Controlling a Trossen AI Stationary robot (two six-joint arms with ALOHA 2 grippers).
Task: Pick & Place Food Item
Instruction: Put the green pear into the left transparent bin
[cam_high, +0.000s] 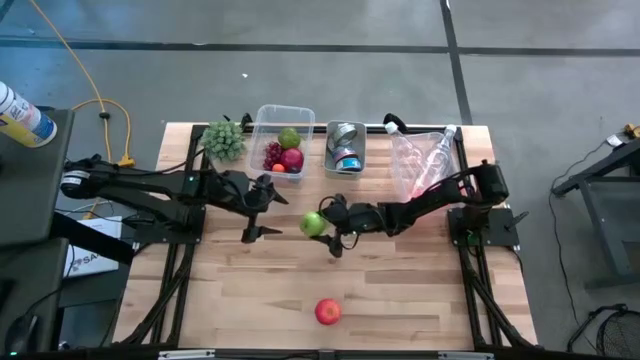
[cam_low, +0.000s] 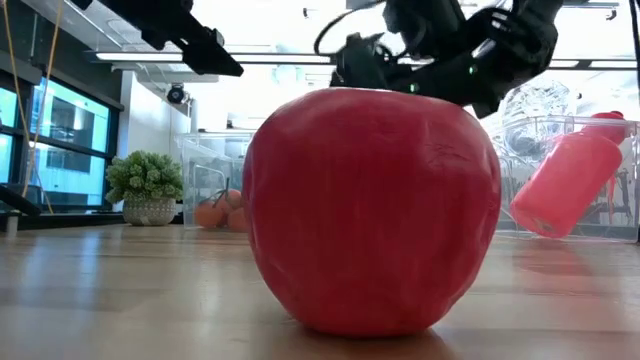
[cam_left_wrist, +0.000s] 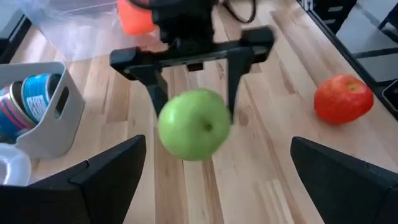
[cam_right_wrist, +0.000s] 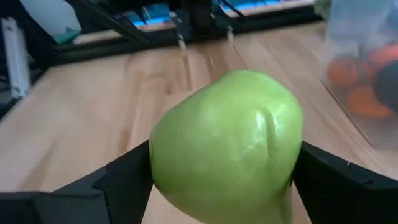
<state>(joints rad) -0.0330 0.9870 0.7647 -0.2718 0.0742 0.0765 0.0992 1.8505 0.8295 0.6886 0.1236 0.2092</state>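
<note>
A green apple (cam_high: 314, 223) sits between the fingers of my right gripper (cam_high: 324, 222) near the table's middle; it fills the right wrist view (cam_right_wrist: 229, 146) and shows in the left wrist view (cam_left_wrist: 194, 124). A red apple (cam_high: 328, 312) rests on the table near the near edge, filling the low view (cam_low: 372, 210). My left gripper (cam_high: 262, 208) is open, just left of the green apple, touching nothing; its fingers (cam_left_wrist: 93, 183) point at the green apple. My right gripper pinches the green apple by its two opposite sides (cam_right_wrist: 163, 149) between the two fingers (cam_left_wrist: 155, 87). The fingers come level from the table's right side. In the left wrist view the apple looks lifted clear of the table.
At the far edge stand a clear tub (cam_high: 283, 143) with fruit, a grey bin (cam_high: 345, 148) with cans, a clear box (cam_high: 425, 160) with a red bottle, and a small potted plant (cam_high: 224, 139). Bare wood lies between the arms and the red apple.
</note>
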